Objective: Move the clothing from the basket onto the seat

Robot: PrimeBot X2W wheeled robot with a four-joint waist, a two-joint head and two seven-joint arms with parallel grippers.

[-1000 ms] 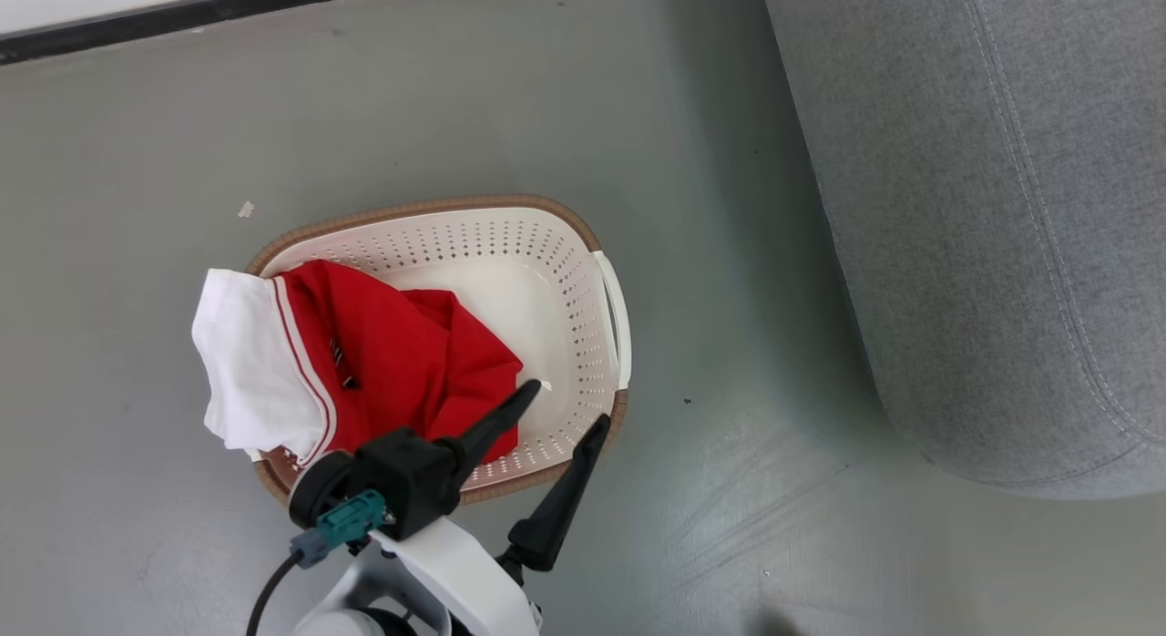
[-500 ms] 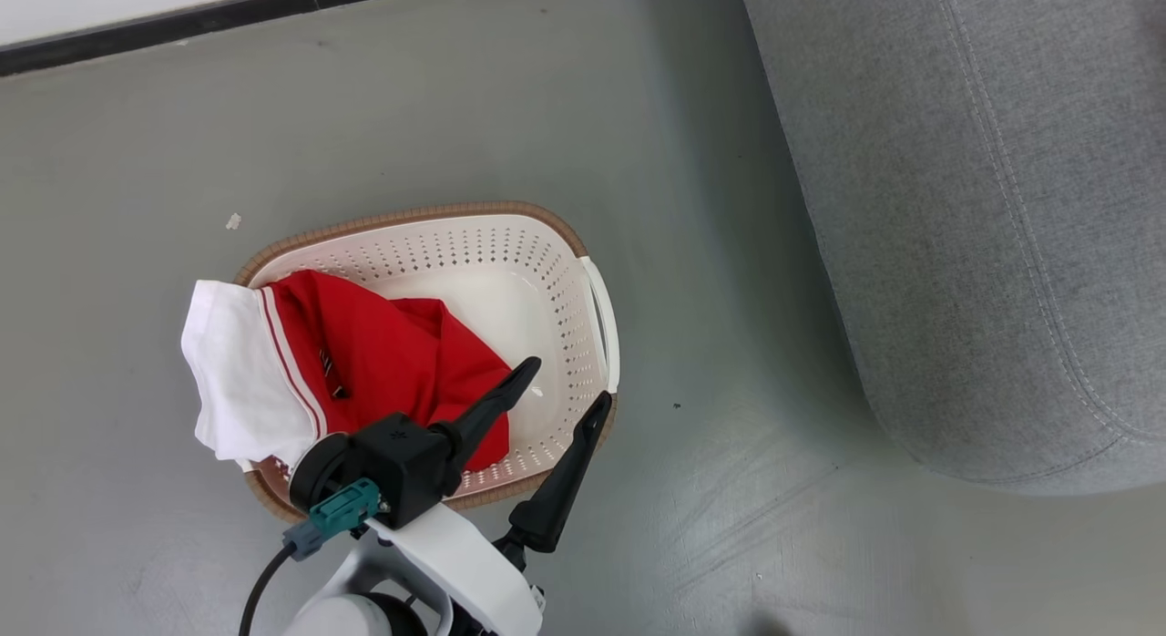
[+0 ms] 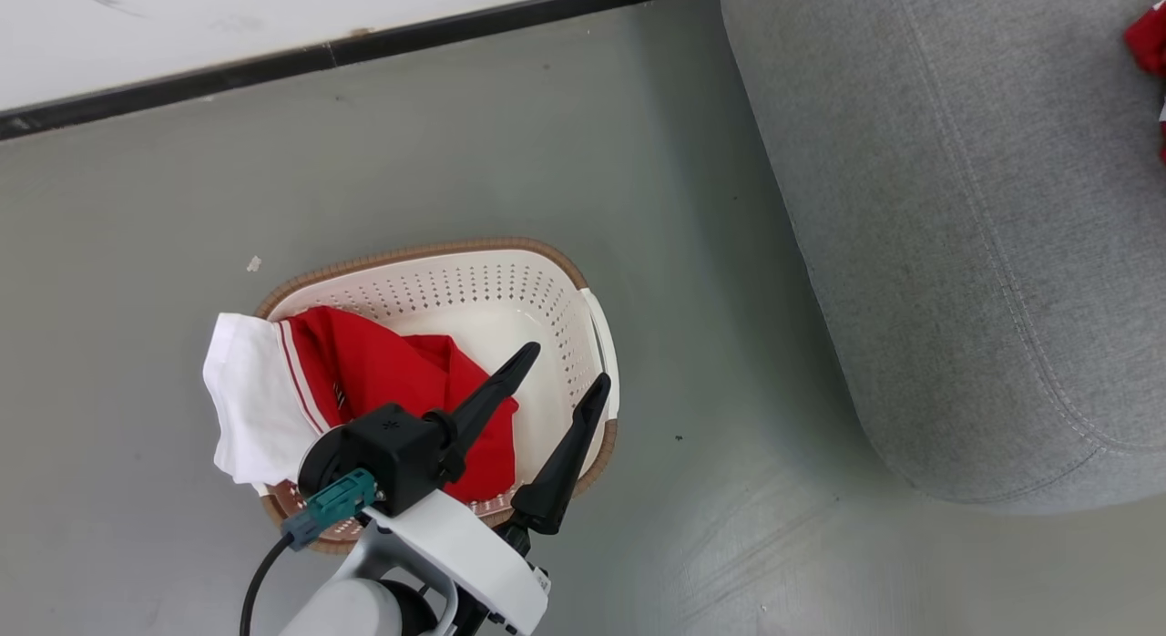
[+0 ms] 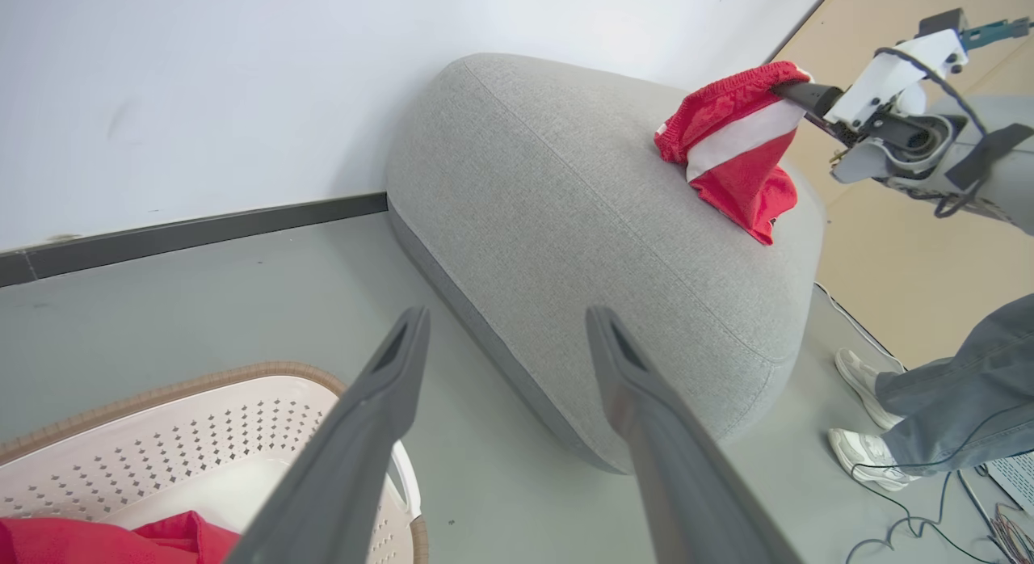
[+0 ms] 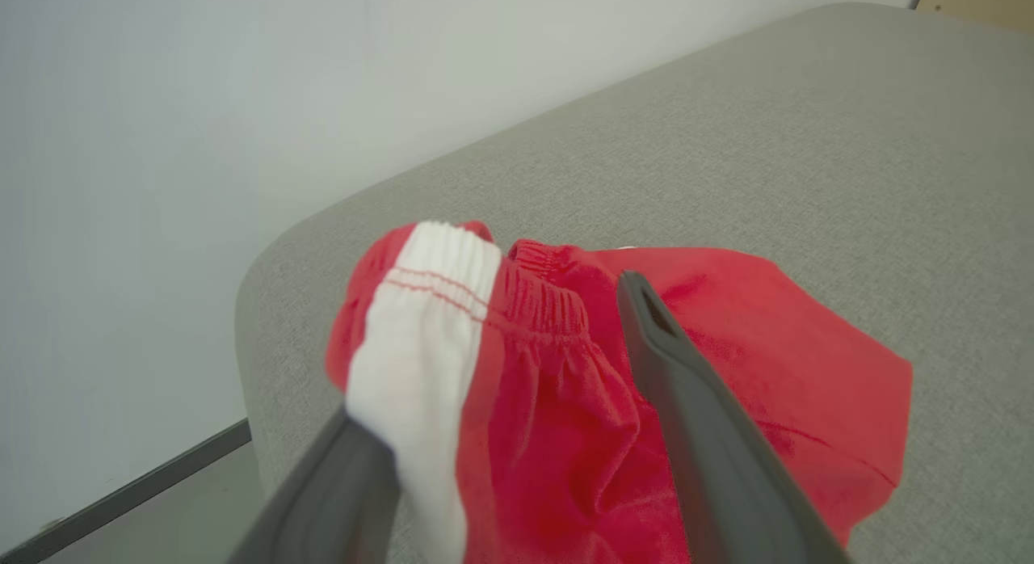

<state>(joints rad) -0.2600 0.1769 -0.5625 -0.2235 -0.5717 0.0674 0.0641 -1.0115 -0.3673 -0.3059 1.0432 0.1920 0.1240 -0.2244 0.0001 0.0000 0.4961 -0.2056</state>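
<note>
My right claw [image 5: 493,350] stands wide over the red shorts [image 5: 727,346], partly down on the seat [image 3: 956,253], white band caught on the claw: drop-off, I judge. Next, lift clear without dragging them. My left claw [image 3: 565,364] hovers wide above the basket [image 3: 547,290], red shirt [image 3: 392,372] inside. Left wrist view shows that snag; head view barely an edge
</note>
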